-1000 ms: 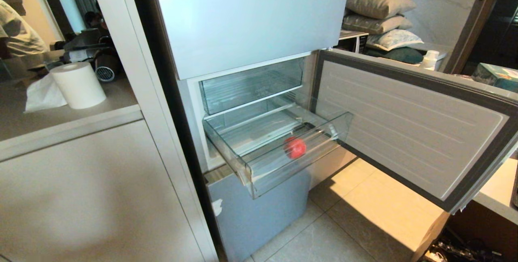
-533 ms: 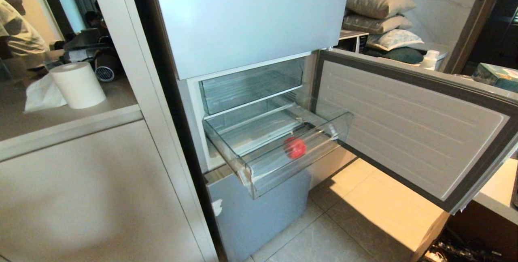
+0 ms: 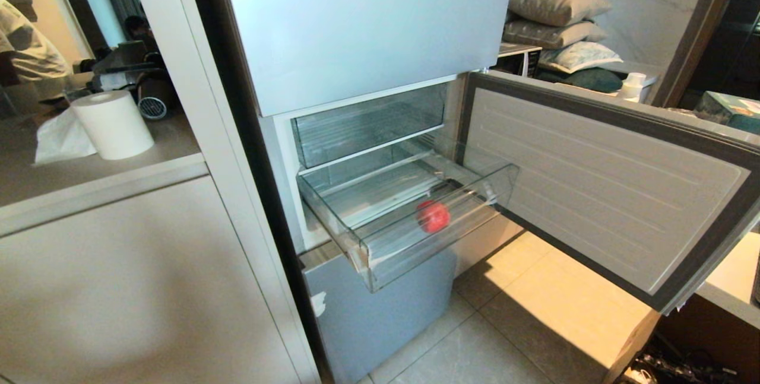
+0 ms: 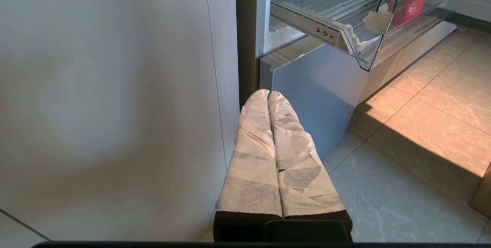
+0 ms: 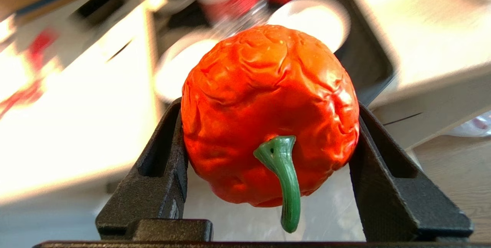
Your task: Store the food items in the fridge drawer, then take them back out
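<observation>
Fridge drawer (image 3: 380, 253) — clear plastic bin, standing pulled out from the middle compartment, its tall front lip hanging over the silver-blue lower door panel (image 3: 380, 307).

Middle fridge door (image 3: 599, 194) — swinging wide open to the robot's right, pale ribbed inner face showing.

Upper clear bin (image 3: 368, 126) — sitting pushed in just above the pulled-out drawer.

Paper towel roll (image 3: 113, 124) — standing upright on the counter to the left, well apart from the fridge.

Left gripper (image 4: 268, 94) — hanging low beside the fridge's lower panel, below the drawer's corner; its white-wrapped fingers (image 4: 253, 152) are pressing together, holding nothing.

Right gripper (image 5: 268, 137) — lying outside the head view; its dark fingers (image 5: 161, 171) are clamping both flanks of the orange fruit (image 5: 268, 102).

Orange fruit — wrinkled skin, green stem pointing toward the wrist camera, riding in the right gripper and not in the drawer.

Red fruit (image 3: 433, 216) — lying inside the drawer near the front lip, toward its right end.
</observation>
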Available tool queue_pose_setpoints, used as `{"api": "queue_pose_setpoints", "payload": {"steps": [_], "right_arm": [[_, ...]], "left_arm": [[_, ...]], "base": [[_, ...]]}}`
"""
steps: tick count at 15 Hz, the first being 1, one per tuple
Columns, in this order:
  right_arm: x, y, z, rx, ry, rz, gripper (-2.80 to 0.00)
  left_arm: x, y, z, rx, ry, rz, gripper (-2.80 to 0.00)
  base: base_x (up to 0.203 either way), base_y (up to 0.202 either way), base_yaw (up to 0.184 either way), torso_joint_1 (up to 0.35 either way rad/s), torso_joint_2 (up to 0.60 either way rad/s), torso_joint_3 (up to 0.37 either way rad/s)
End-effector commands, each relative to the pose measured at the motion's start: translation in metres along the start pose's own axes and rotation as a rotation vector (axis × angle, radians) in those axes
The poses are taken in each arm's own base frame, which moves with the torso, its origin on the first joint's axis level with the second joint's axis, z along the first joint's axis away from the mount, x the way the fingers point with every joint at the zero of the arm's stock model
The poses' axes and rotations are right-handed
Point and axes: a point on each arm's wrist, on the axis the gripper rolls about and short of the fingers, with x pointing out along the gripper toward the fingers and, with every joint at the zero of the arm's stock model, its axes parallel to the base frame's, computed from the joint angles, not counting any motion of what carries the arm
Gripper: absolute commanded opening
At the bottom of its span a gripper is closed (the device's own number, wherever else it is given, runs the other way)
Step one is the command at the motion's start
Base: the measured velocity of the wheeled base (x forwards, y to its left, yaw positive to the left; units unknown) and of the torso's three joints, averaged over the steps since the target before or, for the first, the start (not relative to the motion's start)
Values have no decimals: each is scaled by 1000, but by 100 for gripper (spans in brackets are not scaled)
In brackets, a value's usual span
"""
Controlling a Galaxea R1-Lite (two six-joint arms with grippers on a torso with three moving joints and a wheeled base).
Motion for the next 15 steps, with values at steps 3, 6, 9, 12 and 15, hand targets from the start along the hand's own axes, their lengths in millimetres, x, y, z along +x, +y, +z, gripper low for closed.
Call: {"api": "queue_pose_setpoints", "payload": {"steps": [3,6,9,12,15], "right_arm": [[82,-32,-11,36,91,-9,-280],[120,-36,-13,53,113,72,-280],[154,-37,-14,53,100,92,-280],[183,-33,-25,44,112,120,-280],[198,-35,-29,54,111,148,-280]], "left_arm": [[0,0,0,0,2,0,-280],[0,0,0,0,2,0,-280],[0,0,0,0,2,0,-280],[0,0,0,0,2,0,-280],[0,0,0,0,2,0,-280]], "base": [[0,0,0,0,0,0],[0,0,0,0,0,0],[0,0,0,0,0,0],[0,0,0,0,0,0],[0,0,0,0,0,0]]}}
